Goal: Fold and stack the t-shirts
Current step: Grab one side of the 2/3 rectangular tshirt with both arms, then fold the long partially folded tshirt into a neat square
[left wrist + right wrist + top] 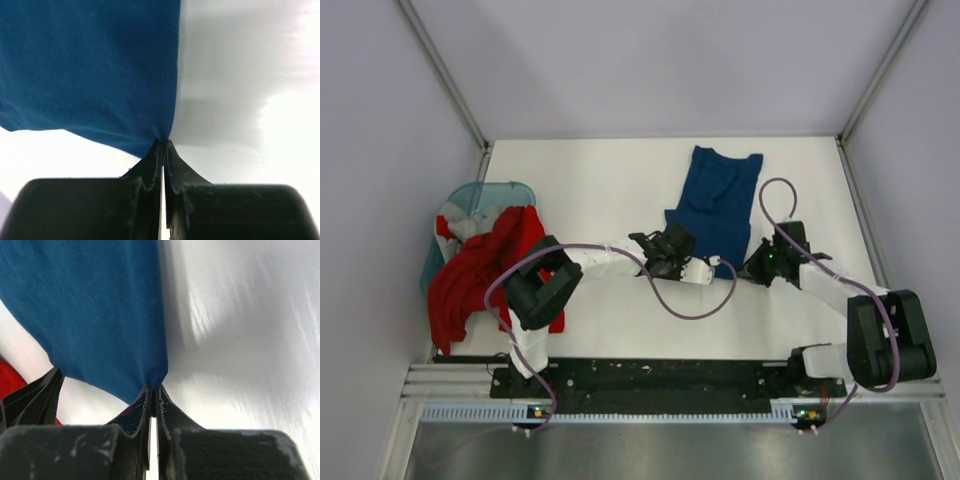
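Note:
A dark navy-blue t-shirt [713,200] lies spread on the white table [590,180], right of centre. My left gripper [720,264] reaches across from the left and is shut on the shirt's near edge; in the left wrist view its jaws [164,142] pinch the blue cloth [90,65]. My right gripper [748,268] is shut on the same near edge close beside it, blue cloth [100,305] bunched at its tips [153,387]. A bright red t-shirt [480,265] and a grey-white one [450,222] hang over the basket at the left.
The translucent teal basket [485,192] sits at the table's left edge. White walls with metal frame posts [445,75] close in the left, right and back. A black rail [660,375] with the arm bases runs along the near edge. Purple cables [685,305] loop over the table.

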You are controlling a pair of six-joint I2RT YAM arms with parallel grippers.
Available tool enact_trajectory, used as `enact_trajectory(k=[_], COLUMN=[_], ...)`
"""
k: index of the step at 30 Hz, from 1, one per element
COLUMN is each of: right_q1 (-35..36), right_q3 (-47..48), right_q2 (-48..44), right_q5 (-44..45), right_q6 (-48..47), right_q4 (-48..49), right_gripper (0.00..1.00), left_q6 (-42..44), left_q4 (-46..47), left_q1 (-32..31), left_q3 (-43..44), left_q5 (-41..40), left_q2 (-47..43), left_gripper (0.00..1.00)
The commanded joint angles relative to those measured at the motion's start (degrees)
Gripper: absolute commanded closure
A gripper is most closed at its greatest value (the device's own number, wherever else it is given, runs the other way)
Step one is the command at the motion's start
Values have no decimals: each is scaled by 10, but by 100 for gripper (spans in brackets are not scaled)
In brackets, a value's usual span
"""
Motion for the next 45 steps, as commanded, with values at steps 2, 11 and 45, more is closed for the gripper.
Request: enact_trajectory(k=[2, 11, 45], right_q1=[33, 123, -94], right_q3=[35, 55, 187], right_q2=[-71, -213, -78], right_q5=[-29, -82, -360], right_q6=[-67, -99, -100], right_q4=[-107, -298, -251], right_gripper=[100, 100, 100], left_q6=[-62, -118, -138], left_q4=[-127, -325, -459], left_q1=[-14, -106, 106], left_q3=[2, -41, 291], left_q5=[73, 158, 256], left_q2=[-83, -237, -166], left_gripper=[100, 100, 100])
